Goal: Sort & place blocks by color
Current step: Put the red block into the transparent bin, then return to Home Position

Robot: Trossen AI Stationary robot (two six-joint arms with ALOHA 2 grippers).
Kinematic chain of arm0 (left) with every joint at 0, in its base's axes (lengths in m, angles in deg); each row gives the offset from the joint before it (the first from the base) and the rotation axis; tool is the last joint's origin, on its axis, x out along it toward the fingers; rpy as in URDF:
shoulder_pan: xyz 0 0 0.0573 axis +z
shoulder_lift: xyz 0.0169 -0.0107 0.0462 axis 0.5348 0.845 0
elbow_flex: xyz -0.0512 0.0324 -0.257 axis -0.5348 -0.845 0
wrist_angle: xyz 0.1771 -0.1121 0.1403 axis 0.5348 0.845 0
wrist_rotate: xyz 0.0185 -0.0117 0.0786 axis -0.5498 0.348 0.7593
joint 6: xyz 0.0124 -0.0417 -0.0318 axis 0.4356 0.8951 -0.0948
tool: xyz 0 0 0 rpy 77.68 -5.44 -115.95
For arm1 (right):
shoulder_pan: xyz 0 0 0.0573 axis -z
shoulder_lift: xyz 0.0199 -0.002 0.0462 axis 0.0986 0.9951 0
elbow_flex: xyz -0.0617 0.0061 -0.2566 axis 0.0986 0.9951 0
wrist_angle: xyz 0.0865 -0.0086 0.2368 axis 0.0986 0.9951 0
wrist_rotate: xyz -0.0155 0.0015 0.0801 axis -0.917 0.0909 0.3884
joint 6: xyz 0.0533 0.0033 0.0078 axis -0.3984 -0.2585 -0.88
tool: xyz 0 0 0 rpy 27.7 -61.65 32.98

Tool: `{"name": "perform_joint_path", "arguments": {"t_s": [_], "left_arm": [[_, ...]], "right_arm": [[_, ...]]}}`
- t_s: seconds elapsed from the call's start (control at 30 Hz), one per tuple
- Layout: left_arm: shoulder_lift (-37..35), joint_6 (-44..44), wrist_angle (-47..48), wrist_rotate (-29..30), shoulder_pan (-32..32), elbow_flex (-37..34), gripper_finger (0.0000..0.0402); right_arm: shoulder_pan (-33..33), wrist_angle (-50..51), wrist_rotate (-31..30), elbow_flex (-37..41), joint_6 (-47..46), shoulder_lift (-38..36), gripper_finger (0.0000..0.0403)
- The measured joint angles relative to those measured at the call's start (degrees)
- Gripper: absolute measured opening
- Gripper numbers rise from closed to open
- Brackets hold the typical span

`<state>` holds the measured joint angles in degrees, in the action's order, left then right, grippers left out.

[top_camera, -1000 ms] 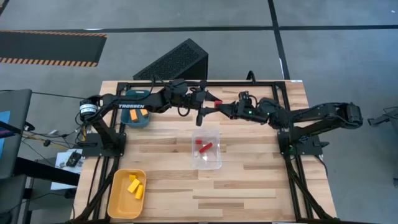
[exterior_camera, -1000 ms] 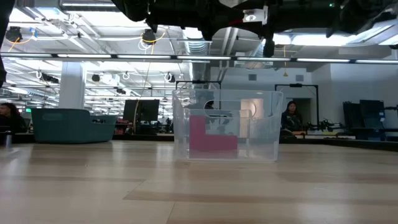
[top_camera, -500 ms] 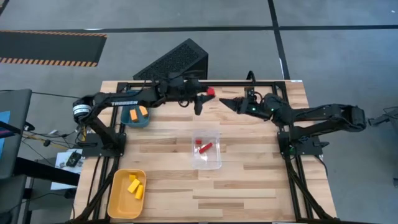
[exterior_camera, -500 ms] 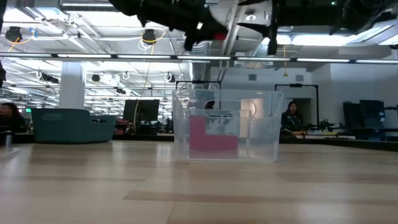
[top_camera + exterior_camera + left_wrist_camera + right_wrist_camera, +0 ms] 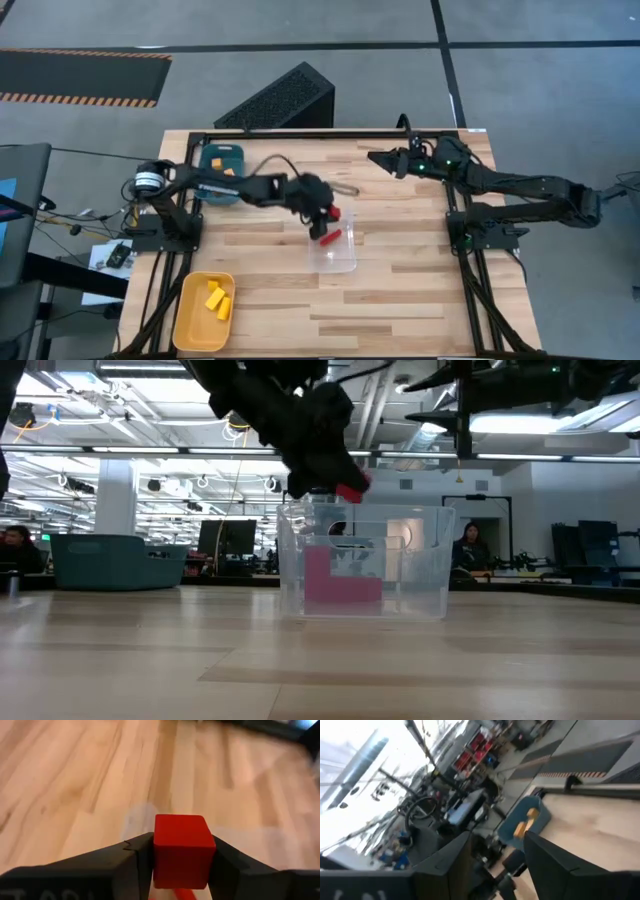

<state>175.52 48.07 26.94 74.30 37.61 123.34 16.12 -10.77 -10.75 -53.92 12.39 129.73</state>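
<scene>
Gripping a red cube (image 5: 181, 851) over the clear box (image 5: 333, 245), left end effector (image 5: 180, 857); right end effector (image 5: 377, 158) open, no legible writing.

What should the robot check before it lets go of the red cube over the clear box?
1. Left end effector pinches the red cube firmly: ok.
2. Cube is above the clear box, near its far edge: ok.
3. Box already holds only red blocks: ok.
4. Right end effector is away at the far edge, empty: ok.
5. Cube is low enough to drop without bouncing: cannot tell.
</scene>
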Motion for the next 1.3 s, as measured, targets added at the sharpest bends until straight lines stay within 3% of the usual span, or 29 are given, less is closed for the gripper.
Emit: {"name": "perform_joint_path", "arguments": {"t_s": [0.17,0.43,0.77,0.9,1.0,1.1,1.2,1.3], "left_arm": [[2.5,3.8,1.2,6.6,-4.9,0.0,0.0131],[5.1,11.2,3.5,8.2,-9.6,0.0,0.0135],[5.4,14.4,5.2,8.9,-11.6,0.0,0.0189],[5.4,22.2,10.4,7.1,-10.9,2.8,0.0204],[3.6,22.6,11.6,9.1,-10.7,5.6,0.0198],[-0.2,18.2,9.7,16.5,-11.2,7.4,0.0178],[-4.9,15.2,10.0,23.2,-10.7,7.4,0.0147],[-10.7,11.3,9.5,26.1,-9.3,6.2,0.0109]], "right_arm": [[0.9,3.9,5.5,0.1,2.8,0.7,0.0195],[-0.2,3.2,7.1,0.0,7.3,2.6,0.0197],[-6.6,2.5,6.2,0.0,8.2,2.1,0.0193],[-8.7,2.4,5.1,0.0,9.4,2.0,0.019],[-9.7,2.2,5.0,0.0,12.3,2.1,0.0186],[-9.8,0.2,5.0,0.0,13.6,2.1,0.0176],[-9.7,-4.9,5.0,0.0,13.6,2.1,0.016],[-9.9,-11.6,5.0,0.0,13.7,2.1,0.014]]}}
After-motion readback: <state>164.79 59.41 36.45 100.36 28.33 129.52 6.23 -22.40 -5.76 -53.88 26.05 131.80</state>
